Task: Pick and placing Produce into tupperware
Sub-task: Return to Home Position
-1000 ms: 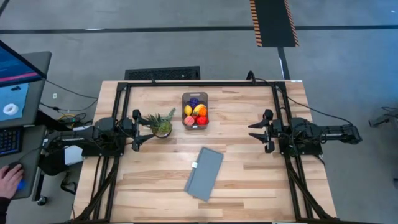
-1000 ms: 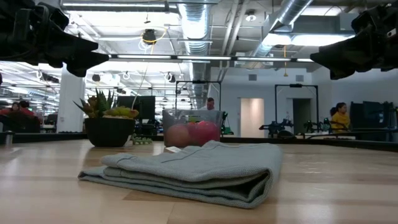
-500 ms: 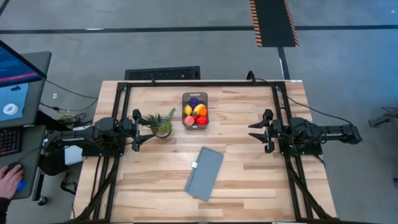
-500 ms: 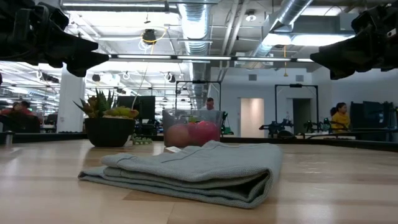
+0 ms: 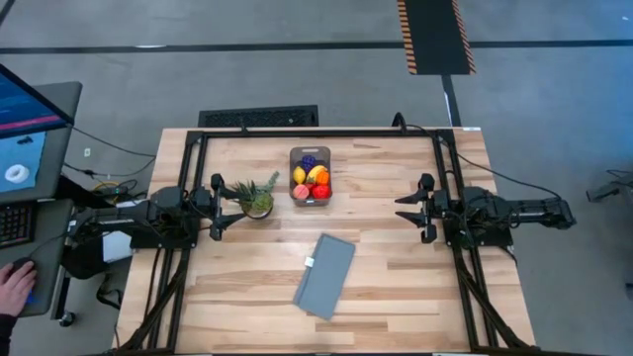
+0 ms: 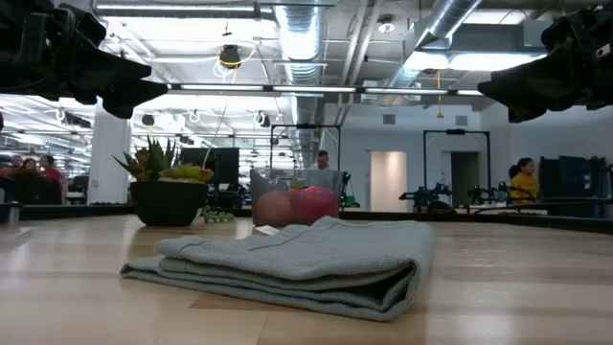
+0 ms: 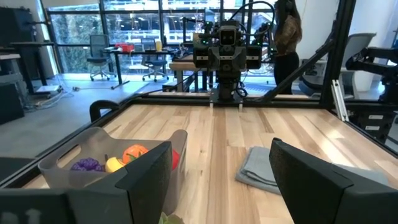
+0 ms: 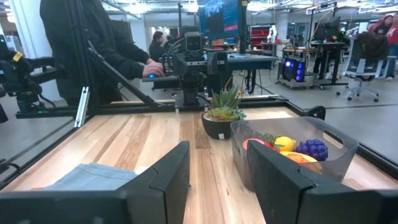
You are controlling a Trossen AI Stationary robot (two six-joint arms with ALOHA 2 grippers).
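My left gripper (image 5: 220, 208) hangs above the table's left side with its fingers spread apart and nothing between them. It is where it was a second ago. The right gripper (image 5: 415, 209) mirrors it over the right side, fingers likewise parted and empty, and it has not shifted either. Both point inward across the wooden table (image 5: 396, 297).

Just in front of my left gripper stands the potted spiky plant (image 5: 255, 199). Beside that, toward the far edge, sits the tupperware (image 5: 311, 201). The produce (image 5: 311, 178) is packed inside it: purple grapes at the far end, yellow and orange pieces in the middle, pink and red ones at the near end. A folded grey cloth (image 5: 325, 275) lies apart from the tub, nearer the front edge. None of these has moved between frames.

The only change I can find is in the low view, where people (image 6: 34, 165) in the room behind have shifted at the left edge.
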